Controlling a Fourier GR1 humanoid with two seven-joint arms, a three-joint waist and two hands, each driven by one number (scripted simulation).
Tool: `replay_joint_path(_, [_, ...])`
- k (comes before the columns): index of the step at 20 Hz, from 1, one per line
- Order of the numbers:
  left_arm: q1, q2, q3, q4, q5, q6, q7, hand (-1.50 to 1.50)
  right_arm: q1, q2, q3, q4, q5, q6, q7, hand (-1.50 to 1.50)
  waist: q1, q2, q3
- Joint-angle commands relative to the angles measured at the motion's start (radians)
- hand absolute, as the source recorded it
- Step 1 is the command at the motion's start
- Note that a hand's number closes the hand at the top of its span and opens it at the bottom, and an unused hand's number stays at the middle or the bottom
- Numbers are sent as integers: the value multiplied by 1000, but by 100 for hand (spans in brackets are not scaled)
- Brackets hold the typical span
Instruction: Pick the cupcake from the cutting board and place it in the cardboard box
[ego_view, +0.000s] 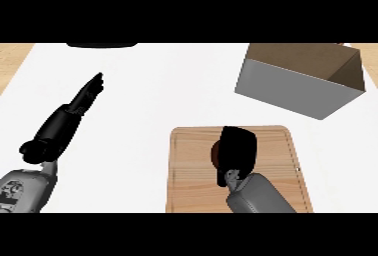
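Right hand (238, 150) over cupcake (215, 152) on board (192, 190), closure unclear; left hand (87, 95) straight-fingered, empty; risk: crushing or toppling cupcake before box (295, 95).

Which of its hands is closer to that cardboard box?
Right. The right hand is over the cutting board, just below the cardboard box; the left hand is far across the counter.

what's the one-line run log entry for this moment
right hand over cupcake on board | grasp unclear | left hand open, resting | box far right, open
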Motion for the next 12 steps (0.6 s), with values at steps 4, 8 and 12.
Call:
replay_joint_path(4, [-22,-17,-29,-1,-8,-18,-6,0,-84,9,222,-30,-139,70,-488,150,67,16,4])
replay_joint_path(8, [-32,-23,-28,-3,0,-22,19,0,-150,-34,267,-110,-207,45,-769,150,39,8,4])
replay_joint_path(12, [-31,-27,-12,-6,-7,-7,36,0,-200,-140,197,-140,-219,-49,-981,150,11,4,3])
